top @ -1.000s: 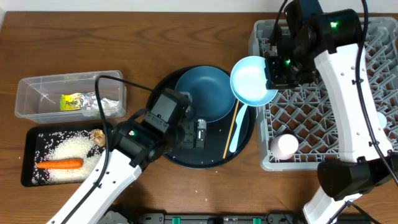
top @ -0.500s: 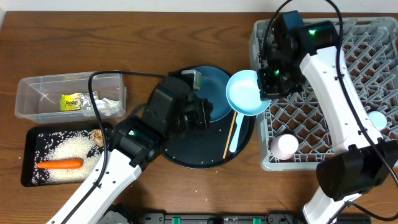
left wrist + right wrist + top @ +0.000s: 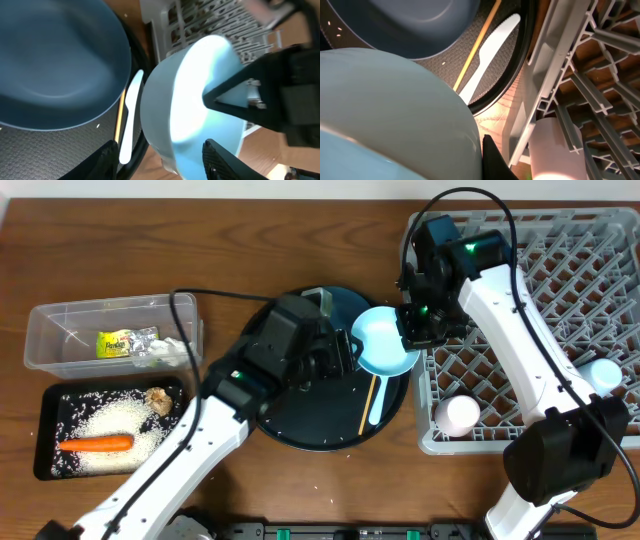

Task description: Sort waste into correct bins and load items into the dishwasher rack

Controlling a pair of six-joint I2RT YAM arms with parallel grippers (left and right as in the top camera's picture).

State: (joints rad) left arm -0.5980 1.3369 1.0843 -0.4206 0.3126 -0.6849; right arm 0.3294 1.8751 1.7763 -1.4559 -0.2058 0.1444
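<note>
My right gripper [image 3: 412,330] is shut on the rim of the pale whitish-blue bowl [image 3: 383,345] and holds it tilted over the right side of the round black tray [image 3: 320,430]. In the right wrist view one finger [image 3: 492,160] presses against the bowl [image 3: 395,110]. My left gripper [image 3: 345,355] is open, and its fingers [image 3: 165,165] straddle the bowl's [image 3: 190,100] lower edge. The dark-blue plate [image 3: 345,308], pale-blue utensil [image 3: 378,405] and chopstick [image 3: 367,405] lie on the tray. The grey rack [image 3: 560,280] holds a pink cup [image 3: 460,415] and a light-blue cup [image 3: 605,372].
The clear tub [image 3: 50,330] at the left holds the wrapper [image 3: 120,342] and tissue [image 3: 165,352]. The shallow black tray [image 3: 50,450] in front of it holds rice [image 3: 110,420], the carrot [image 3: 95,444] and the biscuit [image 3: 157,398].
My right gripper has carried the bowl left and down from the rack's edge over the round tray. My left arm has swung up and right until its open fingers reach the bowl.
</note>
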